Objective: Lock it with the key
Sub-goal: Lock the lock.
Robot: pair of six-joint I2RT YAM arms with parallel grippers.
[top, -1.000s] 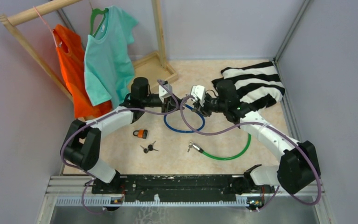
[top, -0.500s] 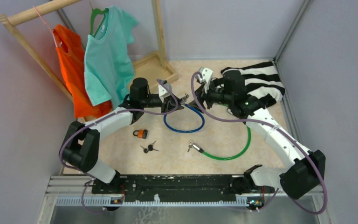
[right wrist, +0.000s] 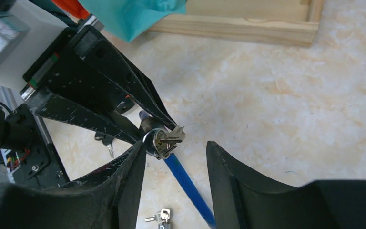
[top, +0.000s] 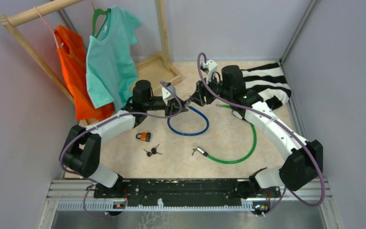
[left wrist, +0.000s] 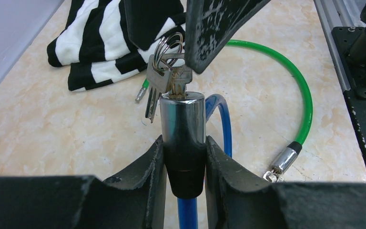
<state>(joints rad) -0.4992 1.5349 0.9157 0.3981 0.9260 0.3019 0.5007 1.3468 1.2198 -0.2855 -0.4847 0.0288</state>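
Observation:
My left gripper (left wrist: 185,157) is shut on the black-and-chrome cylinder (left wrist: 183,119) of the blue cable lock (top: 189,125) and holds it well above the table. A bunch of silver keys (left wrist: 167,71) hangs from its end, with one key in the keyhole. My right gripper (right wrist: 176,144) stands open around that bunch (right wrist: 168,139). The keys sit close to its left finger (right wrist: 124,181), with a wide gap to the other. In the top view the two grippers, left (top: 178,104) and right (top: 198,98), meet nose to nose at mid-table.
A green cable lock (top: 248,143) with its own keys (top: 195,150) lies to the right. An orange padlock (top: 145,137) and black keys (top: 152,151) lie in front. A striped cloth (top: 267,86) sits far right. A wooden rack base (top: 159,69) with hanging shirts (top: 109,57) stands far left.
The right gripper let go of the keys, drew back and up, turned its wrist, then came back around the bunch with jaws wider. The left gripper and the lock stayed still.

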